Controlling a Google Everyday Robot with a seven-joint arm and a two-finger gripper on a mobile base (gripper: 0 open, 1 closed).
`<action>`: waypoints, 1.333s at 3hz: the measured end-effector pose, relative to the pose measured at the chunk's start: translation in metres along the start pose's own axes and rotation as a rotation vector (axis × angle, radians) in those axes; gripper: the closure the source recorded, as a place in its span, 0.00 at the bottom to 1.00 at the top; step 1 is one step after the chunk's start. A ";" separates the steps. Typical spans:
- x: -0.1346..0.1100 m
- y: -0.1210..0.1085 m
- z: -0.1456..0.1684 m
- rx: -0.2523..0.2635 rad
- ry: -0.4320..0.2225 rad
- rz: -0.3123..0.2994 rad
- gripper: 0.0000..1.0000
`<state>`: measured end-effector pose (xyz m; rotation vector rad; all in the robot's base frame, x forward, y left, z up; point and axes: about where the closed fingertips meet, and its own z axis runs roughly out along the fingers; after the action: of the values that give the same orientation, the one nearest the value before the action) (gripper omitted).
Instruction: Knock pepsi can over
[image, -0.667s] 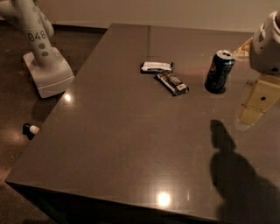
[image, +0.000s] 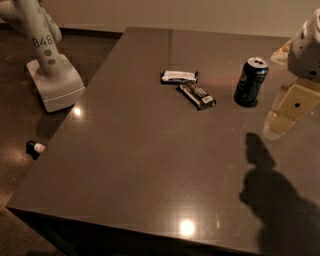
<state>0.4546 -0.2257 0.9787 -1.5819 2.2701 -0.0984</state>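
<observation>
The pepsi can (image: 251, 81), dark blue with a silver top and a round logo, stands upright on the dark table (image: 150, 165) at the right back. My gripper (image: 286, 110), cream-coloured under a white arm, hangs at the right edge of the view. It is just right of the can and slightly nearer, not touching it. Its shadow falls on the table in front of it.
Two flat wrapped snack bars (image: 179, 76) (image: 196, 95) lie left of the can. A white robot base marked 048 (image: 47, 70) stands on the floor to the left of the table. A small dark object (image: 35, 148) lies on the floor near the table's left edge.
My gripper has shifted slightly to the left, closer to the can. The can still stands upright in the same place.
</observation>
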 end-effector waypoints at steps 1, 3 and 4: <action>0.007 -0.033 0.010 0.033 -0.050 0.143 0.00; 0.010 -0.107 0.044 0.127 -0.200 0.407 0.00; 0.011 -0.133 0.057 0.157 -0.267 0.509 0.00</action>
<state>0.5892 -0.2760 0.9581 -0.8473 2.3055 0.0643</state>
